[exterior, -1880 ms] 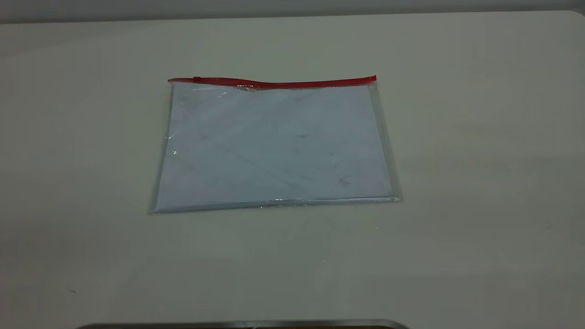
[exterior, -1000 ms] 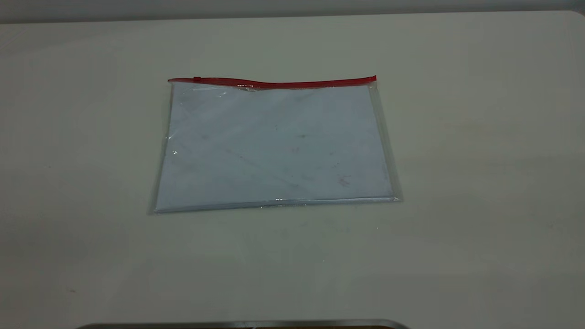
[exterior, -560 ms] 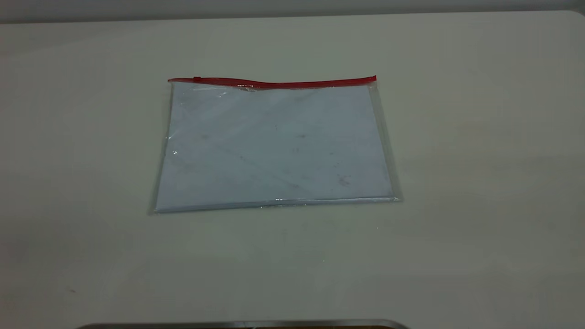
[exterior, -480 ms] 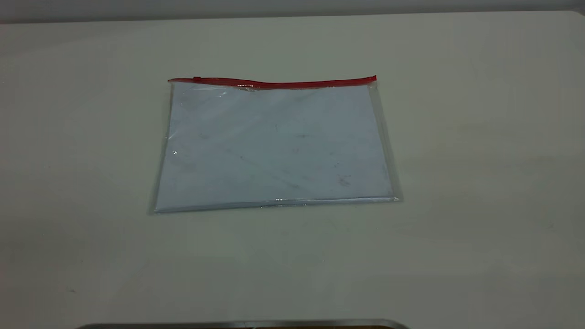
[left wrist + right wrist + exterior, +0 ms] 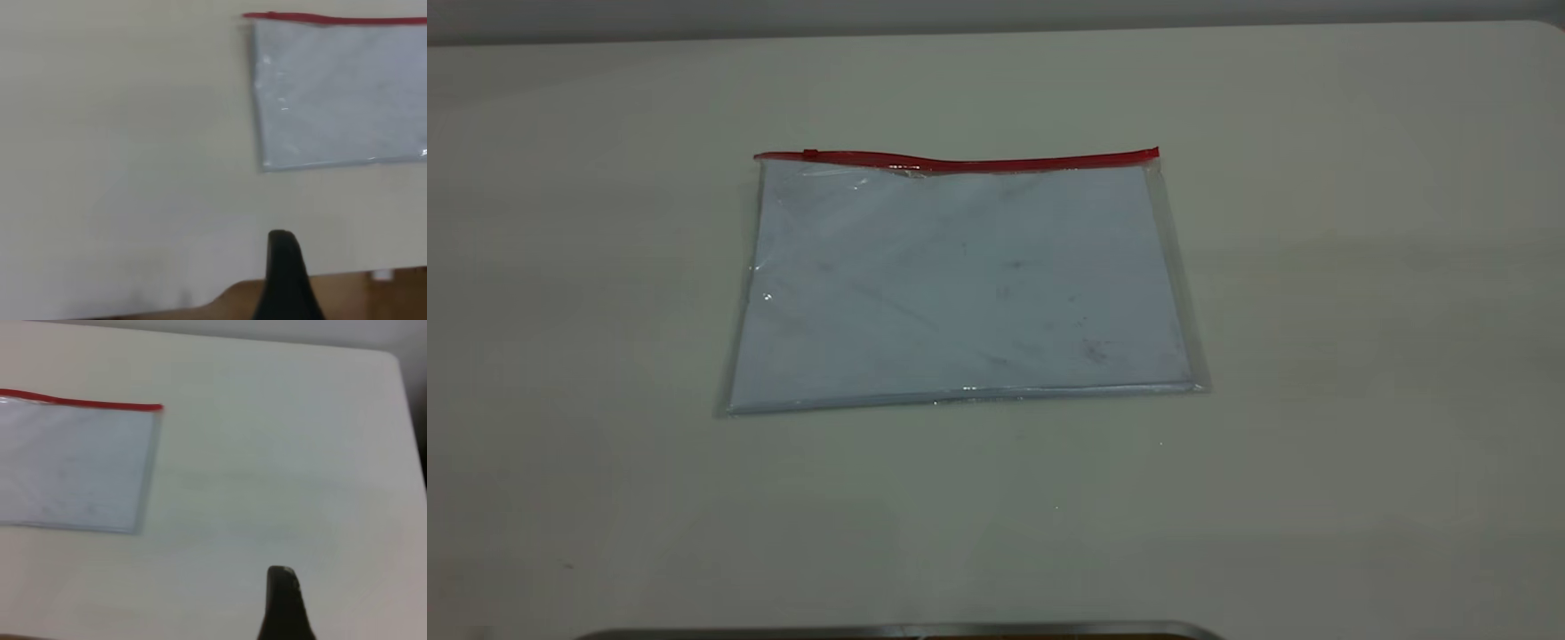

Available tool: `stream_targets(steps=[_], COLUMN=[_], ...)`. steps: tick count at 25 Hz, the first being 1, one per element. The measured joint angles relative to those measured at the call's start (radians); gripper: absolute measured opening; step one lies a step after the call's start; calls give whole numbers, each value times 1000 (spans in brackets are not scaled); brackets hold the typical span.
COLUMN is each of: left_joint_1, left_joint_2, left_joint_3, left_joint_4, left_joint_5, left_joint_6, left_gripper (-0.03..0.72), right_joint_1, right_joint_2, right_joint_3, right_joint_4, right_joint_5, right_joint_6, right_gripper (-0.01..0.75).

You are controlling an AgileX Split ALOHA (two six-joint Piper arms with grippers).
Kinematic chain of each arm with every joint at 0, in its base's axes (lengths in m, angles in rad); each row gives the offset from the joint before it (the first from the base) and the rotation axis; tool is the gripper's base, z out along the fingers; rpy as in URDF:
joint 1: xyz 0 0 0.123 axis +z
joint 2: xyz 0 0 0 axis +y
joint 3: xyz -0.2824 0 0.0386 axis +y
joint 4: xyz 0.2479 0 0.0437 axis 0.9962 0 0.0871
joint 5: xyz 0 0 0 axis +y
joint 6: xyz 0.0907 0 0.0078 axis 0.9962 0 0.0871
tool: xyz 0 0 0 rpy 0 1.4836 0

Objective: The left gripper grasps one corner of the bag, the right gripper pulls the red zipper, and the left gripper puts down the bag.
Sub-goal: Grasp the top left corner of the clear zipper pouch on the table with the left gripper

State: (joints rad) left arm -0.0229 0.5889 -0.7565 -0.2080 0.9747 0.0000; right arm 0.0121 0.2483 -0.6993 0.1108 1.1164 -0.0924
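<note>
While our black left gripper [image 5: 285, 280] and right gripper [image 5: 283, 605], finger spread indiscernible, hover off the table [image 5: 1360, 267], one clear red-zippered plastic bag [image 5: 960, 284] lies flat.

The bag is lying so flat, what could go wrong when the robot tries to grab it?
The bag lies flat on the table, so the left gripper may slip off its thin corner. The red zipper slider is tiny, easy for the right gripper to miss.
</note>
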Motion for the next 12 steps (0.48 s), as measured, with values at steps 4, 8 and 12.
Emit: stream_targets(steps=[4,8,12], left_joint_1=[0,0,0], left_joint_2=[257,465,671], left_joint_3=[-67,-111,-154], left_joint_4=[-43,-100,-166], left_joint_5=[-128,-241,-312], left_joint_6=[45,70,144], left_gripper=[583,582,582], right_joint_1=[0,0,0], right_joint_2=[190,335,451], right_joint_3=[-80,-109,-111], right_joint_4=[9,19,64], right_joint_5=[-25,-87,-155], right_joint_6=[13,13,14], right_gripper=[558,558,558])
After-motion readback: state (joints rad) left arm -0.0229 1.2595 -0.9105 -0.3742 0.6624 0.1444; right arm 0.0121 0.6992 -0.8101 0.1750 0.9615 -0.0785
